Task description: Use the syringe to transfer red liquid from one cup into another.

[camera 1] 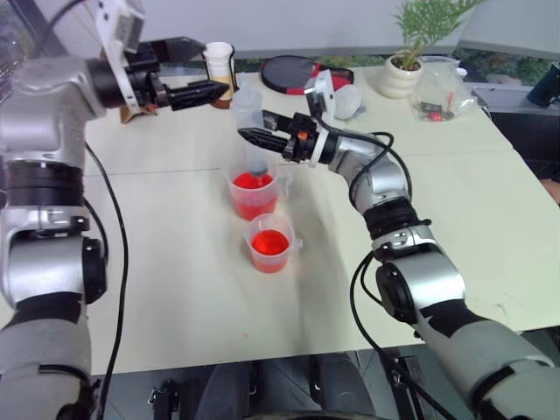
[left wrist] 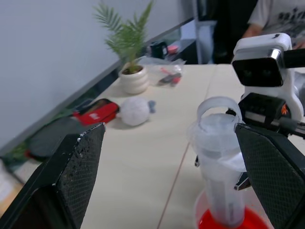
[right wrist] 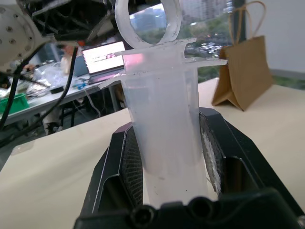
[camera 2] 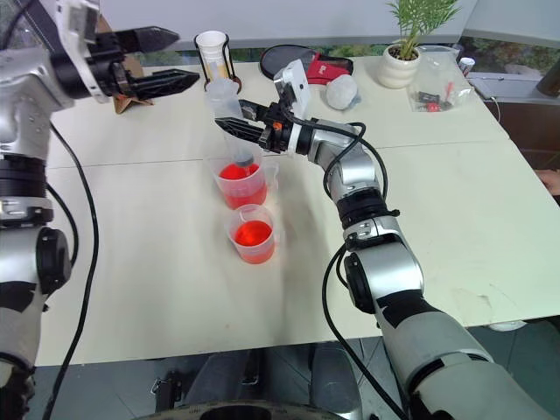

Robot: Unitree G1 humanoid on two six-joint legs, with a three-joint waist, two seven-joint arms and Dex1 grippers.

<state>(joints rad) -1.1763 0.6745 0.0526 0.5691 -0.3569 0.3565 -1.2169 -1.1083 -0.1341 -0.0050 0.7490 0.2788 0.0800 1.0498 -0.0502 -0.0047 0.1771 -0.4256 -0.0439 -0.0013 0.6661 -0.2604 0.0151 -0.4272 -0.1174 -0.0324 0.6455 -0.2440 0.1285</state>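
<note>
Clamping syringe [camera 2: 229,114] by barrel, right pincer [camera 2: 248,131] holds it upright, tip down in taller cup [camera 2: 241,184] below. Light, stiff, smooth plastic: likely slippery. Left pincer [camera 1: 179,72] spread wide beside plunger ring, best hold for drawing.

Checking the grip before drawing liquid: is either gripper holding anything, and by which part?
The right gripper clamps the large clear plastic syringe around its barrel, below the flange. The left gripper is open, holding nothing.
</note>
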